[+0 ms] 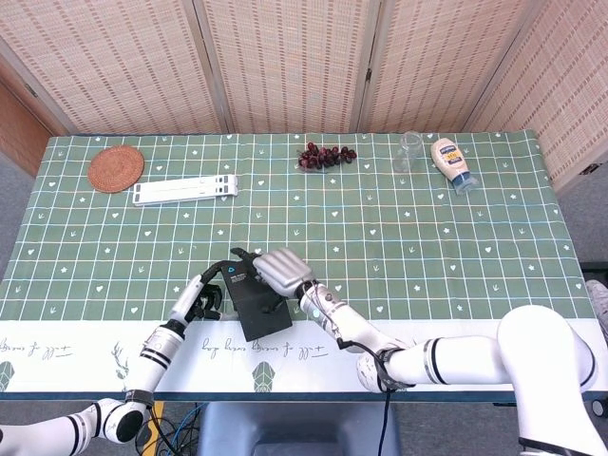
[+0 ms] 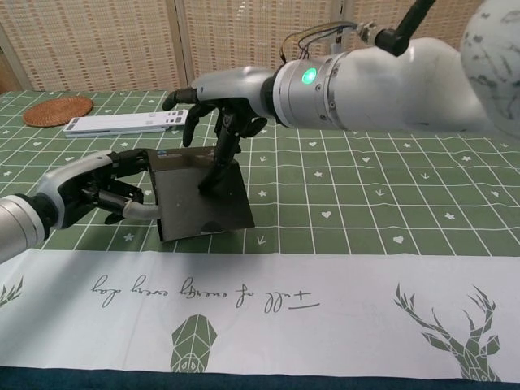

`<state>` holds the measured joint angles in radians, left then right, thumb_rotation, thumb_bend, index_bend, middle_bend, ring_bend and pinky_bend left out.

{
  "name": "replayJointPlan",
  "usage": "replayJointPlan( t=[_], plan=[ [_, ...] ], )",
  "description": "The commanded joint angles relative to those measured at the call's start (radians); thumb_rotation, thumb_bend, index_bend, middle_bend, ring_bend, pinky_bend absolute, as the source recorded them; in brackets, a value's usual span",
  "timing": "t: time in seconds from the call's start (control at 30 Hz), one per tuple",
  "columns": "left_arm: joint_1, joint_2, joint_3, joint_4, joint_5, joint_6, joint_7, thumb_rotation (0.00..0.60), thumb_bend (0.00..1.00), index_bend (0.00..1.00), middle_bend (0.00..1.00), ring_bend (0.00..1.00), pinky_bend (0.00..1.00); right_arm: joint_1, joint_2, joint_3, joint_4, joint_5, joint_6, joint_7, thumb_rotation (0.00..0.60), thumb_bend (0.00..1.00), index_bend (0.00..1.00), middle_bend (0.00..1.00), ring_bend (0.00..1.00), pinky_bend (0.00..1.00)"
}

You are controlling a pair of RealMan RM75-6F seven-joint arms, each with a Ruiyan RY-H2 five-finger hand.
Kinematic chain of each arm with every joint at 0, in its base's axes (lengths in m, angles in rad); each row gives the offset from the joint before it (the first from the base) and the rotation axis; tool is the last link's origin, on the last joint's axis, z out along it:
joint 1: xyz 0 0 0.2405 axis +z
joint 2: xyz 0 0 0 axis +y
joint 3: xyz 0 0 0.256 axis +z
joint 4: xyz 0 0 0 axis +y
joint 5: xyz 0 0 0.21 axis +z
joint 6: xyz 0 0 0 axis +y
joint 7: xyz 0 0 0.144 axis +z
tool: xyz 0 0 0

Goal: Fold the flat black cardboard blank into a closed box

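Fingers (image 2: 213, 166) of the right hand (image 2: 218, 106) pressed, spread, on the black box (image 2: 199, 197). The left hand (image 2: 101, 189) gripped its side. A small label on the box was unreadable.

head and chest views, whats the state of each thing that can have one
black box: lid folded down, closed or nearly so, upright on the table
left hand: fingers curled against the box's left side, bracing it
right hand: fingers spread, fingertips pressing down on the lid
glass jar: upright, looks empty, no lid seen
mayonnaise bottle: lying on its side, capped
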<state>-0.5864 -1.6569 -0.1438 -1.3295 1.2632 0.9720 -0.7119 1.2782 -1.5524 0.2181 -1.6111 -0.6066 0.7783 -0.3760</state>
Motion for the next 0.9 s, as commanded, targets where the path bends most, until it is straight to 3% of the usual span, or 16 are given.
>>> replayJointPlan(
  t=[0.03,0.2,0.7,0.9],
  plan=[
    [0.000,0.011,0.004,-0.007,0.010,-0.018,0.003,0.600,0.16,0.19,0.26,0.71,0.85,0.022,-0.033,-0.029,0.030,-0.005,0.030,-0.051,0.600,0.00,0.01,0.25,0.74,1.00],
    [-0.018,0.054,0.005,-0.041,0.012,-0.092,-0.004,0.600,0.16,0.00,0.16,0.68,0.85,0.029,-0.060,-0.039,0.052,-0.007,0.051,-0.089,0.600,0.00,0.02,0.25,0.74,1.00],
    [-0.011,0.155,0.016,-0.079,0.049,-0.127,0.019,0.600,0.16,0.00,0.00,0.63,0.84,0.005,-0.087,-0.072,0.064,-0.070,0.097,-0.149,0.600,0.00,0.05,0.25,0.74,1.00],
    [0.006,0.205,0.012,-0.090,0.048,-0.113,0.019,0.600,0.16,0.00,0.00,0.63,0.84,-0.027,-0.134,-0.084,0.113,-0.156,0.130,-0.140,0.600,0.11,0.10,0.25,0.74,1.00]
  ],
)
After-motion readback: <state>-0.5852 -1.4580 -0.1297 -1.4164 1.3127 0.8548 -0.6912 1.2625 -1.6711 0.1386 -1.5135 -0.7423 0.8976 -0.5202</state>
